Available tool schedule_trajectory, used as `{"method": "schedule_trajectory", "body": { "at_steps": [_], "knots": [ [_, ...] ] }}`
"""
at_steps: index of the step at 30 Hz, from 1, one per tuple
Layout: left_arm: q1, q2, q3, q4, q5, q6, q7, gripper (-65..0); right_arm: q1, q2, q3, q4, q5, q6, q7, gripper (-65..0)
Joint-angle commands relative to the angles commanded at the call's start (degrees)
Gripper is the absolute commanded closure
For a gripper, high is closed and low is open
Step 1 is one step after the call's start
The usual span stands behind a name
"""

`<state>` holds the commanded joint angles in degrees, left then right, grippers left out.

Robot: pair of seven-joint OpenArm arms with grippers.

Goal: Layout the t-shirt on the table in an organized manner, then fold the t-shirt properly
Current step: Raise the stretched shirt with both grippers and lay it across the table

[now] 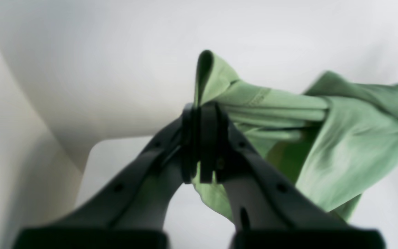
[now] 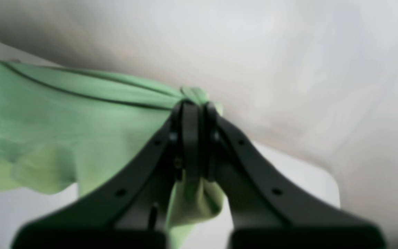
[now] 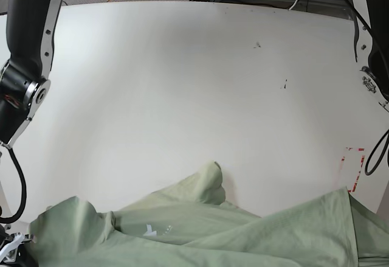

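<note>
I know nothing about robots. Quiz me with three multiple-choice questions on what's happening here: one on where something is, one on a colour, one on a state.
1. Where on the table does the t-shirt lie in the base view?
A. far edge
B. near edge
C. centre

2. What colour is the rectangular marking on the table?
A. blue
B. red
C. black

3. What is the left claw doing?
A. hanging open
B. shut on nothing
C. shut on the t-shirt

Answers:
1. B: the cloth fills the bottom of the base view, while the far side is bare.
2. B: red lines show near the table's right side.
3. C: the left wrist view shows green fabric pinched between its closed tips; the right claw grips likewise.
</note>
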<state>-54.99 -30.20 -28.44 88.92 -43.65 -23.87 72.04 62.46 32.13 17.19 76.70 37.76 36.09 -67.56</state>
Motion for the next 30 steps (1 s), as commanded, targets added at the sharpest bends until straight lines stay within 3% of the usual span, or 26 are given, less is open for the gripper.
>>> {"method": "schedule_trajectory", "body": {
  "at_steps": [6,15,18,26,30],
  "knots": [
    [1.14,1.05,-0.35,-0.35,1.93,-0.18,0.26,0.0,-4.66,1.58,0.18,0.26,0.44,0.18,-1.85,0.0],
    [19.08,2.11,-4.57,0.97,0.18,-0.26,0.18,0.0,-23.65,2.55,5.45,1.58,13.10,-0.09,-3.43,0.0],
    [24.97,3.16,-7.56,0.97,-0.97,-0.26,0.00,0.0,-30.15,2.46,7.38,4.84,14.68,-0.18,-3.43,0.0],
    [40.35,6.42,-12.84,0.97,-1.23,-0.35,-0.44,0.0,-48.79,-2.20,12.57,15.56,14.95,0.00,-3.69,0.0],
    [46.07,6.59,-12.84,0.79,-1.23,-0.35,-3.34,0.0,-55.56,-4.13,13.36,18.64,15.03,0.09,-3.69,0.0]
  ]
}}
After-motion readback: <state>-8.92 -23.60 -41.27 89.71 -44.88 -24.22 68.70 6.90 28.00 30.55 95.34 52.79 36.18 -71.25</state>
